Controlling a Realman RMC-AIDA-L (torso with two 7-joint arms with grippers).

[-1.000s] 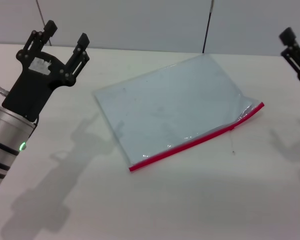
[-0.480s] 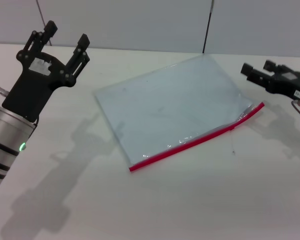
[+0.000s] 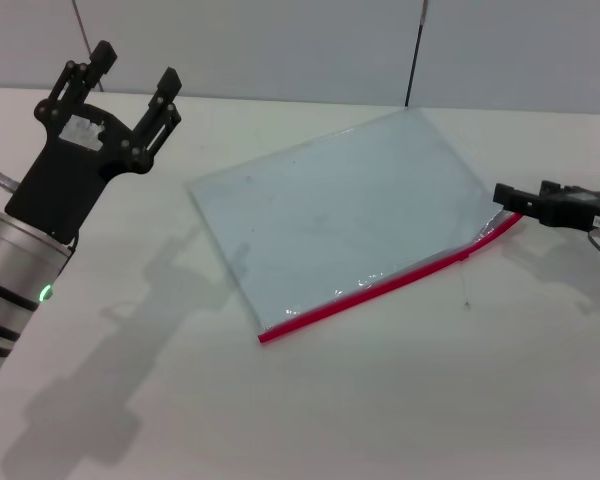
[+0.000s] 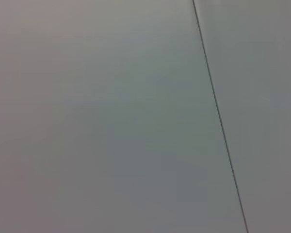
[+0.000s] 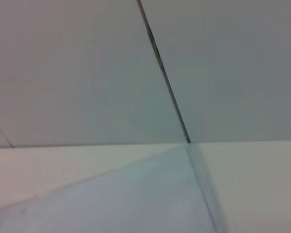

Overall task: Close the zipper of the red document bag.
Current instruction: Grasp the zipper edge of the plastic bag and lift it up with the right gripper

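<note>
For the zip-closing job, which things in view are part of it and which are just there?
Part of the job:
- red document bag, flat on the table
- zipper along its near long edge
- right end effector, at the zipper's right end

Just there:
- left end effector, open, raised well left of the bag
- table
- wall

Plain white flat bench point(image 3: 380, 400) under both claws. Pale grey wall panels point(image 3: 280, 45) behind, w/ thin dark vertical seam point(image 3: 414, 55) beyond the right claw.
</note>
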